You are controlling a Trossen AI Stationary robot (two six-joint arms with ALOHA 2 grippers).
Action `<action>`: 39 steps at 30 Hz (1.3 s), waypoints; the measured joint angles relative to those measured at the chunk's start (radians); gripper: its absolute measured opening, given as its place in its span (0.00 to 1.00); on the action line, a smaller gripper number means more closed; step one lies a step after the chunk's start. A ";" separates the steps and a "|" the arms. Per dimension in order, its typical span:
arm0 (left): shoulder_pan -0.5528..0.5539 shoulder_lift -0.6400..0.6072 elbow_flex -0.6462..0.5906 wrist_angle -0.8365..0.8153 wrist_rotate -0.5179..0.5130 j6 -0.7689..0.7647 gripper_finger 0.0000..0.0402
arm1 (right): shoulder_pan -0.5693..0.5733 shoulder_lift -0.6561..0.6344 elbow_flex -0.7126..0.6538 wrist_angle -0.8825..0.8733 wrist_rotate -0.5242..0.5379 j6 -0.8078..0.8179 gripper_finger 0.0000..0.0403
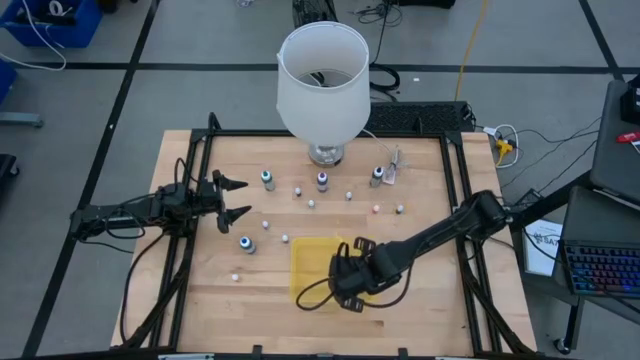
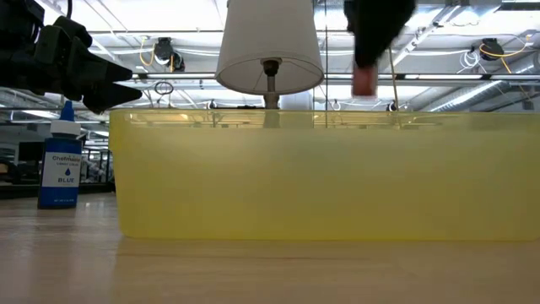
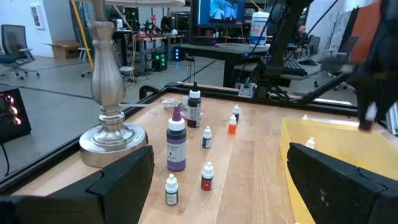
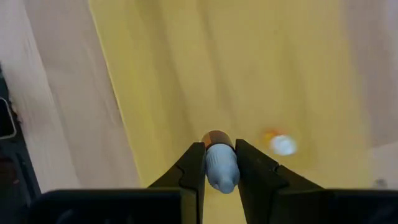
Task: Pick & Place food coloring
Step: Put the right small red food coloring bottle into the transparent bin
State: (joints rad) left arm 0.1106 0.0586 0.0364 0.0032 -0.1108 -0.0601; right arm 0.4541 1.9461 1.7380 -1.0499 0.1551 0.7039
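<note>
My right gripper (image 1: 346,284) hangs over the yellow tray (image 1: 312,262), pointing steeply down, shut on a tiny food coloring bottle (image 4: 217,163) with a pale cap and an orange-brown body. Another tiny bottle (image 4: 281,144) lies in the tray. Larger and tiny bottles stand on the wood before the lamp, among them a purple one (image 3: 176,144) and a blue one (image 2: 61,165). My left gripper (image 1: 243,197) waits open and level near the table's left edge. My right gripper pinches the tiny bottle between its two fingers at the pale cap end (image 4: 219,169). The fingers come from above, slanting steeply down. The orange-brown body (image 4: 216,138) (image 2: 364,82) sticks out past the fingertips, and the bottle hangs clear above the tray.
A lamp with a white shade (image 1: 322,82) and a metal base (image 3: 112,140) stands at the table's far middle. Loose tiny bottles (image 1: 311,203) dot the wood between lamp and tray. A black frame (image 1: 455,190) rims the table.
</note>
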 joint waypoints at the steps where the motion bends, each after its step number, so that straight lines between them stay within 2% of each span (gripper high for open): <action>1: 0.000 0.000 0.000 0.000 0.000 0.000 0.91 | 0.000 0.000 -0.034 0.029 -0.019 0.007 0.14; 6: 0.000 0.000 0.000 0.000 0.000 0.000 0.91 | 0.000 0.000 -0.183 0.120 -0.078 0.056 0.14; 11: 0.000 0.000 0.000 0.000 0.000 0.000 0.91 | 0.000 0.000 -0.259 0.154 -0.085 0.097 0.14; 24: 0.000 0.000 0.000 0.000 0.000 0.000 0.91 | 0.000 0.000 -0.275 0.185 -0.080 0.104 0.14; 34: 0.000 0.000 0.000 0.000 0.000 0.000 0.91 | 0.000 -0.002 -0.348 0.285 -0.080 0.123 0.14; 39: 0.000 0.000 0.000 0.000 0.000 0.000 0.91 | -0.001 -0.006 -0.349 0.293 -0.091 0.150 0.19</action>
State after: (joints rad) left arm 0.1108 0.0588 0.0368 0.0036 -0.1108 -0.0601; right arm 0.4530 1.9404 1.3891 -0.7567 0.0642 0.8541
